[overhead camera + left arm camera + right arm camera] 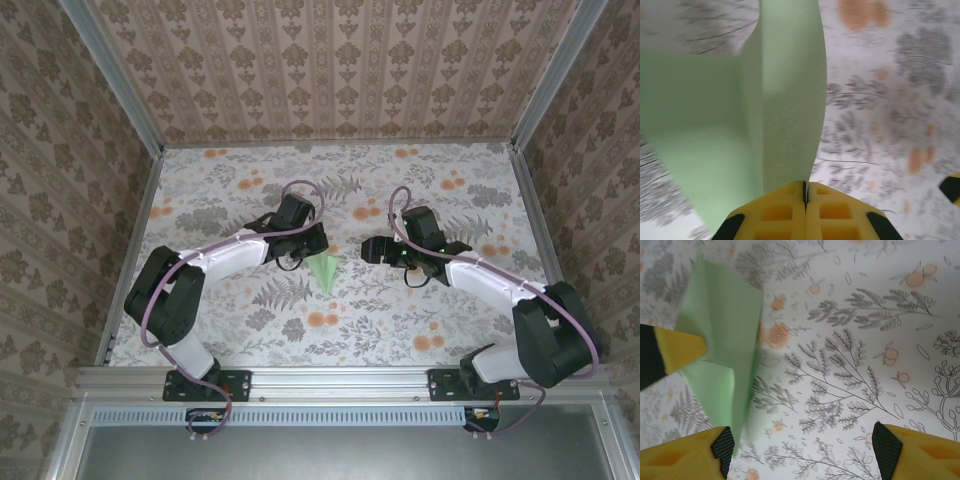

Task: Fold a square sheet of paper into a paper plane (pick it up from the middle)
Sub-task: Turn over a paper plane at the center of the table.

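Note:
The pale green paper plane [325,270] is a folded dart near the table's middle, its tip pointing toward the near edge. My left gripper [316,248] is shut on its upper end. In the left wrist view the yellow fingertips [790,210] meet with the paper plane [785,90] pinched in the seam and its folded flaps rising ahead. My right gripper [370,250] hovers just right of the plane, open and holding nothing. Through my right gripper [805,452], with its pads wide apart, I see the plane [722,340] at the left and the left gripper's yellow finger [675,347] on it.
The orange-and-grey floral tablecloth [420,320] covers the table. Patterned walls and metal rails [130,250] close in the left, right and far sides. The two grippers sit close together at the centre.

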Motion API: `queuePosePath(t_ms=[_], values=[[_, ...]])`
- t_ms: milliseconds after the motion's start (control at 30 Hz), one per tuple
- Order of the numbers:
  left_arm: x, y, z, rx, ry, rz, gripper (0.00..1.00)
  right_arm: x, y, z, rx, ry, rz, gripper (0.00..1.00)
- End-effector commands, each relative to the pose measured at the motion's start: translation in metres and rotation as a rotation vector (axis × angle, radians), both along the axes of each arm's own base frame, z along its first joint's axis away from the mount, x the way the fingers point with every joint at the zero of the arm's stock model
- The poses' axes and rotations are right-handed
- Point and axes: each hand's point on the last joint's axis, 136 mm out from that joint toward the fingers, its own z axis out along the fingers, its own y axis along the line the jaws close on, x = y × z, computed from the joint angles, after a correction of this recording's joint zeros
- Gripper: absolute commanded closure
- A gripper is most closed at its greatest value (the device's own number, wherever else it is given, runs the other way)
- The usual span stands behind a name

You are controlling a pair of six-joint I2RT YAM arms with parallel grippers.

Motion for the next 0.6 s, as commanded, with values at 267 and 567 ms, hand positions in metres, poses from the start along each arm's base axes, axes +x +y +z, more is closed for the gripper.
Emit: queuePosePath(t_ms=[267, 567], values=[[-0.006, 0.000, 0.017, -0.186, -0.073, -0.065, 1.00, 0.001, 0.022, 0.011, 0.097, 0.005, 0.002, 0.24], [-0.025, 0.068, -0.023, -0.043, 0.007, 0.123, 1.00, -0.005, 0.059, -0.007, 0.056, 0.052, 0.082, 0.25]])
